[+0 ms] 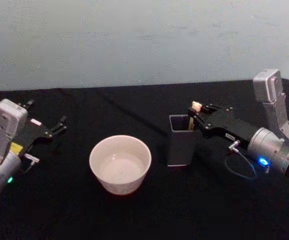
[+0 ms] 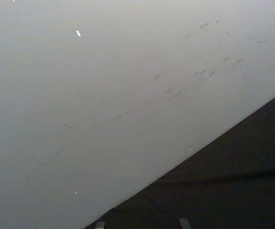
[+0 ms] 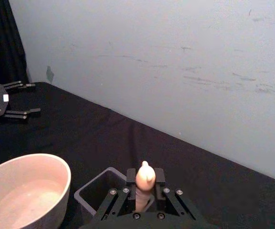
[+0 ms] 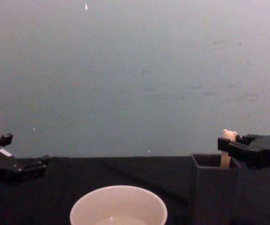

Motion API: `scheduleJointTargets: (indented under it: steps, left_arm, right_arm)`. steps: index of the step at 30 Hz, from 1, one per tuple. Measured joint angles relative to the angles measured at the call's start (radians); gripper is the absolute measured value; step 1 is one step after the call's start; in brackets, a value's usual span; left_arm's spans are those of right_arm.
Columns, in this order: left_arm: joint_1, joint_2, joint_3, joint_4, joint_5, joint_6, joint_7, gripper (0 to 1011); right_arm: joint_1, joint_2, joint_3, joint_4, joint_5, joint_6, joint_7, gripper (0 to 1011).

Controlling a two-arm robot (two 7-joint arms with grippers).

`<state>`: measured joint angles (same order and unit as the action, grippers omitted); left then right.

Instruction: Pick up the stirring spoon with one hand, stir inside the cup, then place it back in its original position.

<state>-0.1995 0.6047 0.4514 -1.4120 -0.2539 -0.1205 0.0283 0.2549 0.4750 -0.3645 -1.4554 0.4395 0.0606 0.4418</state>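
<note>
Cream-handled and topped with a tiny bear head, the stirring spoon [image 1: 196, 106] is standing upright in the dark grey square holder [image 1: 181, 145], its bowl hidden inside. The right gripper [image 1: 198, 113] is reaching in from 3 o'clock, its fingers clamping the handle. The wide white cup [image 1: 120, 165] is sitting at the holder's 8 o'clock, apart from it. The left gripper [image 1: 60, 125] is resting at the cup's 10 o'clock, fingers spread apart. Black cloth is covering the worktop [image 1: 209, 210], and a pale scuffed wall [image 1: 134, 40] is rising behind.
</note>
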Motion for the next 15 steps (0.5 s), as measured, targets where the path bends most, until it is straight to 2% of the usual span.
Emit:
scheduleJointTargets:
  steps: [9,15]
  left_arm:
    - [0.0,0.0,0.0,0.0,0.0,0.0,0.0,1001]
    - [0.0,0.0,0.0,0.0,0.0,0.0,0.0,1001]
  right_arm:
    - [-0.001,-0.001,0.002,0.0,0.0,0.0,0.0,215]
    - [-0.005,-0.005,0.021,-0.014,0.025,0.017,0.003,215]
